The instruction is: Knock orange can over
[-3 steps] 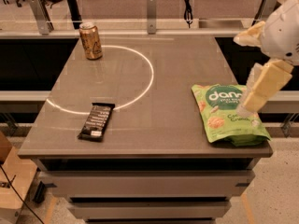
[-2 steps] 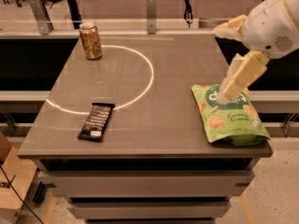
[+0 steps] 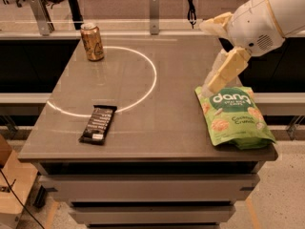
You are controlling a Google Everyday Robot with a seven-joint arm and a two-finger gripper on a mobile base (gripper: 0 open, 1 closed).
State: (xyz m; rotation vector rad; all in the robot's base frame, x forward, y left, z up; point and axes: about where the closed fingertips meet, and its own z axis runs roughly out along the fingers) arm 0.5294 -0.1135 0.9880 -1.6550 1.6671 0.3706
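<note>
The orange can stands upright at the far left corner of the grey table, on the edge of a white circle of light. It is orange-brown with a silver top rim and dark markings. My gripper hangs from the white arm at the upper right, above the table's right side and just above the top of a green bag. Its two cream fingers are spread apart and hold nothing. The gripper is far to the right of the can.
A green snack bag lies at the table's right front edge, partly overhanging. A black wrapped bar lies at the left front. Rails and posts run behind the table.
The arm and gripper have moved left, from above the green bag's right side to above the green bag's top. The can, bar and bag have not moved.
</note>
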